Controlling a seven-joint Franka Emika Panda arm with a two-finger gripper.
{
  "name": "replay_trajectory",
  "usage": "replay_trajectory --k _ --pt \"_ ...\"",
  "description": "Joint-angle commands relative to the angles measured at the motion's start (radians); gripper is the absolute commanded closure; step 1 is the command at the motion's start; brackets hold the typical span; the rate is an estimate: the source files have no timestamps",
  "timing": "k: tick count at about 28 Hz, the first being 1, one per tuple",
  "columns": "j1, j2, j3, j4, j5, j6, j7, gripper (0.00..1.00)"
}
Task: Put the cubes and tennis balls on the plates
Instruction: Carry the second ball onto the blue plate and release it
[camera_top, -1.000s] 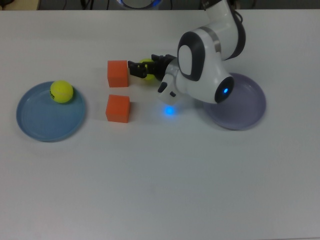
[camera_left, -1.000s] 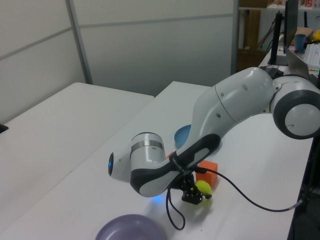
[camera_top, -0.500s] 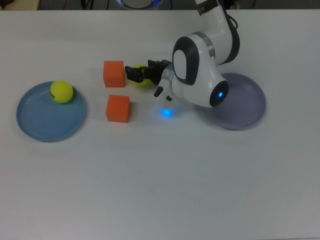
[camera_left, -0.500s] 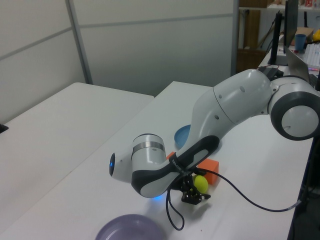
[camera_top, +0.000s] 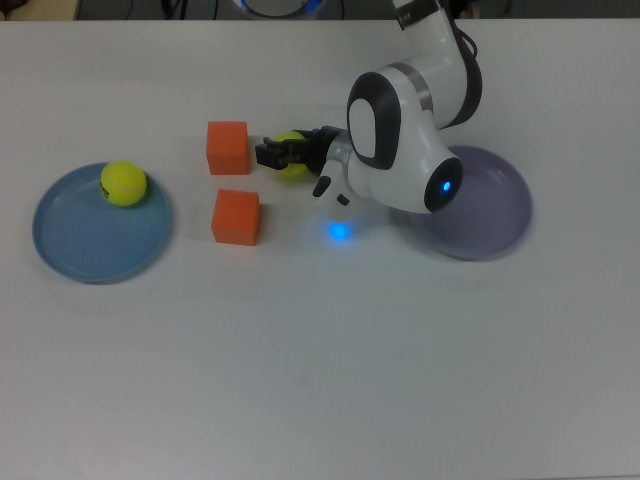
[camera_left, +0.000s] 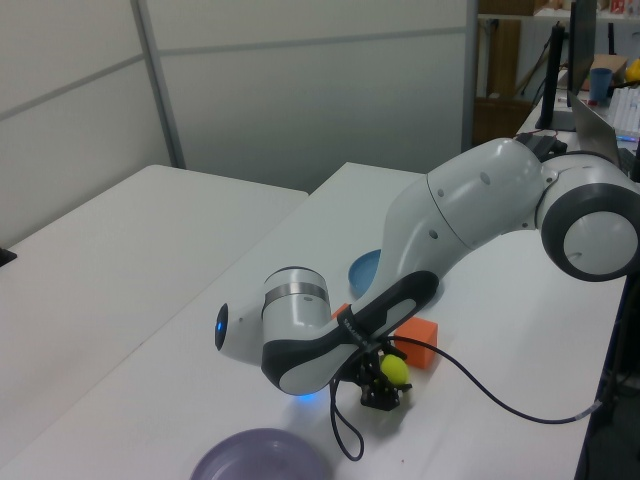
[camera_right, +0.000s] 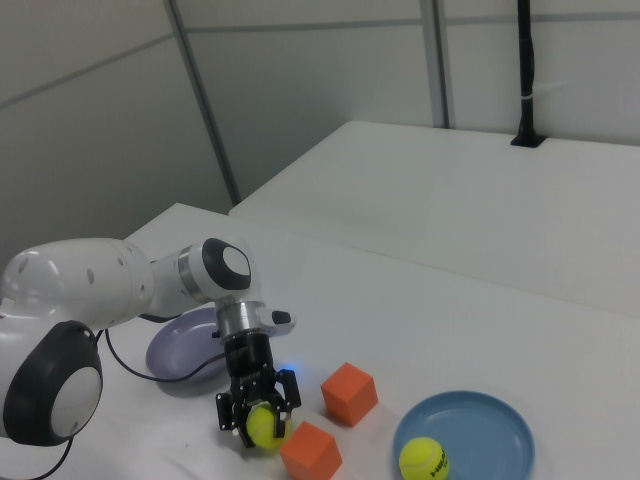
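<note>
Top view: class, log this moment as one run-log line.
pincer: shut on tennis ball | other ball: on blue plate | cubes: on table

desk (camera_top: 320, 380): white, matte, fills the top view; a blue glow (camera_top: 340, 232) lies on it near the middle.
second desk (camera_right: 480, 200): white, behind the first in the right view, set apart by a narrow gap.
wall panels (camera_left: 300, 80): pale grey, with a grey upright post (camera_left: 158, 85) in the left view.
black pole (camera_right: 526, 70): stands upright on the second desk at the right view's upper right.
blue cup (camera_left: 600, 84): at the left view's upper right, among clutter too small to tell.
</note>
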Motion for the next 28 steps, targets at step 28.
replay_trajectory --k 28 --pt "-0.222 0.004 -0.253 0.215 -0.007 0.511 -0.002 1.00"
